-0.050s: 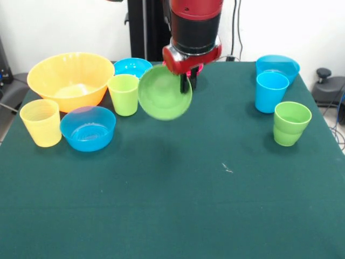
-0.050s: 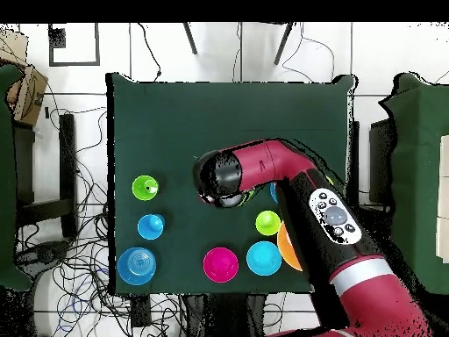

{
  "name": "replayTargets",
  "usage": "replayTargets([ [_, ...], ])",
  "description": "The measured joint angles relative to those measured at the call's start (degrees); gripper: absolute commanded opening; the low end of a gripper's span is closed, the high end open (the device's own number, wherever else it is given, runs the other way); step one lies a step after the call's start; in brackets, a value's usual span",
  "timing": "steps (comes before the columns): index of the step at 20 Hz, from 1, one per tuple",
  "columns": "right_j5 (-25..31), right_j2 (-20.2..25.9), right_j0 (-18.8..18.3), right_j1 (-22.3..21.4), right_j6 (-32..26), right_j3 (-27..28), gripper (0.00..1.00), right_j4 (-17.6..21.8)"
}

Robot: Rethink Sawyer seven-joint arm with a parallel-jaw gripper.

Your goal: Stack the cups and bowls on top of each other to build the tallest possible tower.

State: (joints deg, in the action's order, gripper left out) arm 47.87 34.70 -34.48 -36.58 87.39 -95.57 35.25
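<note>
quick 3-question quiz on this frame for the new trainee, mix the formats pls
1. True or false: the green bowl rests flat on the table.
2. In the front view, what stands right beside the sky blue cup, nearer the camera?
A. red bowl
B. green cup
C. pale yellow cup
3. Fill in: the gripper holds the green bowl by its ____.

Key
1. False: it hangs tilted on edge, off the cloth.
2. B, the green cup.
3. Rim.

table (image 1: 178, 205) dk green cloth | on it: cups (image 1: 271, 91), bowls (image 1: 88, 128), both sides
</note>
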Motion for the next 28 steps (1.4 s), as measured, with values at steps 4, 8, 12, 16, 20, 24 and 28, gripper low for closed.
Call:
replayTargets([
  [4,-19.2,-1.1,0.2,0.0,0.5,-0.6,0.0,2.5],
  [8,-43.0,-5.0,1.9,0.0,2.6,-1.2,0.0,3.8],
  [12,-59.4,-7.8,3.3,0.0,4.3,-2.0,0.0,3.9],
  [16,-64.5,-7.3,2.6,0.0,4.5,-2.7,0.0,4.8],
  [20,-64.8,-8.4,2.8,0.0,4.5,-2.8,0.0,6.0],
  [24,-66.0,-11.4,4.9,0.0,4.5,-2.8,0.0,6.1],
  [28,-66.8,-16.5,8.9,0.0,4.5,-2.8,0.0,6.1],
])
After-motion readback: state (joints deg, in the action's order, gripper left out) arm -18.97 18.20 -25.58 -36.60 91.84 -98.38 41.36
